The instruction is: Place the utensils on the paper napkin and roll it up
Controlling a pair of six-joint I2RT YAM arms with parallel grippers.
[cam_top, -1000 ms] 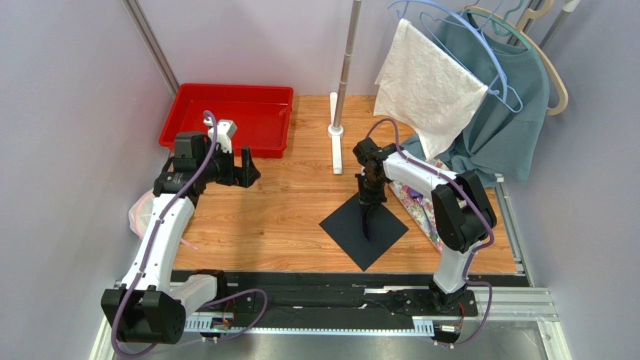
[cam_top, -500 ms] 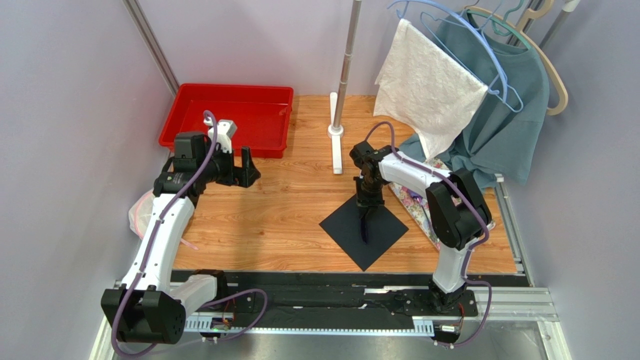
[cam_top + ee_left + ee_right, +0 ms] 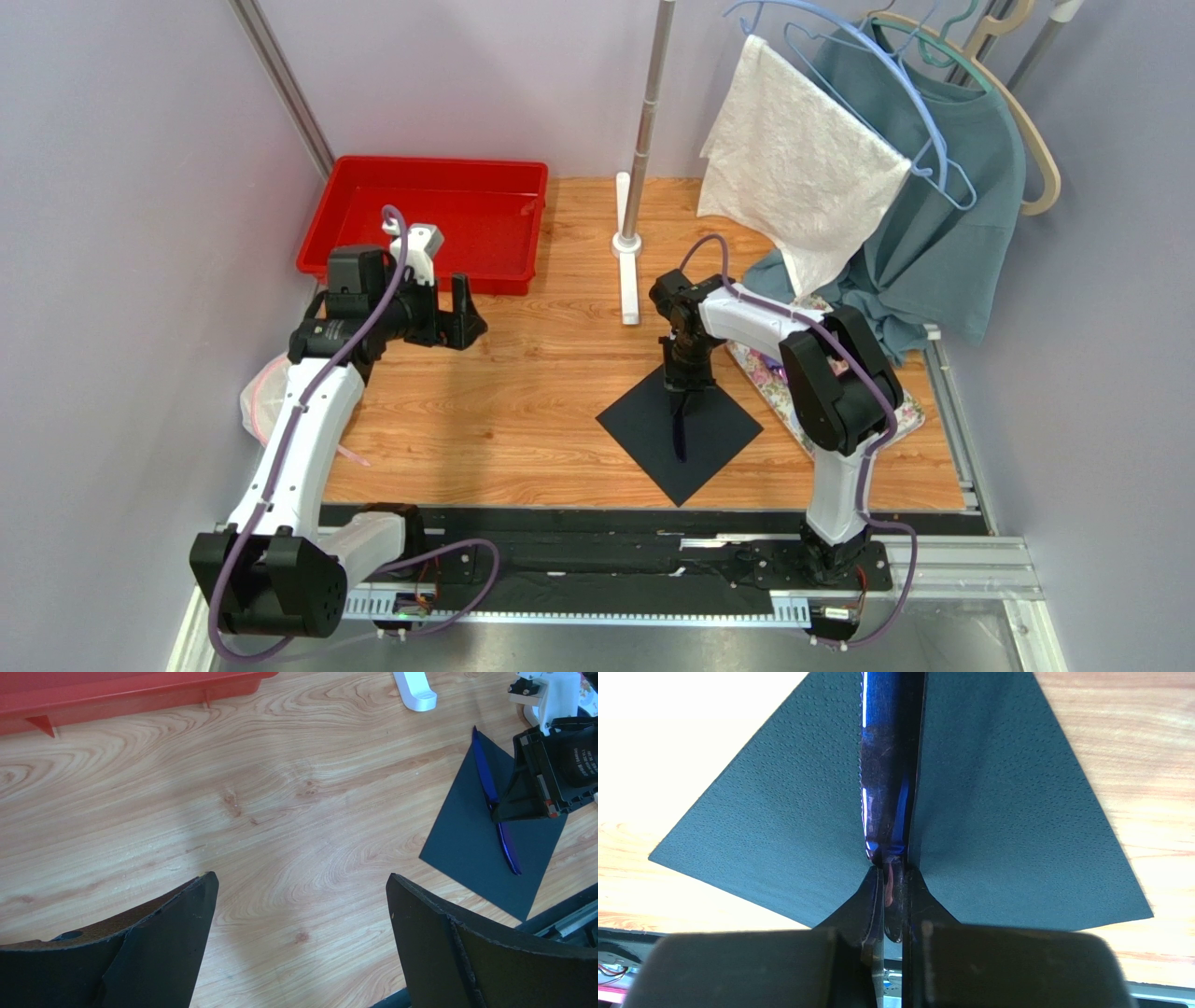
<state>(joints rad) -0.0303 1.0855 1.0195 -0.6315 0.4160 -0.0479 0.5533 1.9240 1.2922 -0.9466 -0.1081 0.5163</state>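
Note:
The black paper napkin (image 3: 638,420) lies as a diamond on the wooden table, right of centre. My right gripper (image 3: 683,381) hangs just above it, shut on a slim dark blue utensil (image 3: 679,431). The utensil (image 3: 882,777) runs out ahead of the right gripper (image 3: 892,871) along the middle of the napkin (image 3: 1004,812); I cannot tell whether it touches the paper. In the left wrist view the utensil (image 3: 509,850) crosses the napkin (image 3: 463,840) corner to corner. My left gripper (image 3: 463,311) (image 3: 300,878) stands wide open over bare wood in front of the red tray, holding nothing.
A red tray (image 3: 421,217) sits at the back left. A white-footed pole (image 3: 629,252) stands behind the napkin. A white cloth (image 3: 800,154) and a teal garment (image 3: 940,224) hang at the back right. A floral mat (image 3: 779,378) lies right of the napkin.
The right arm's wrist has drifted slightly lower over the napkin, still gripping the utensil. The left arm has not moved.

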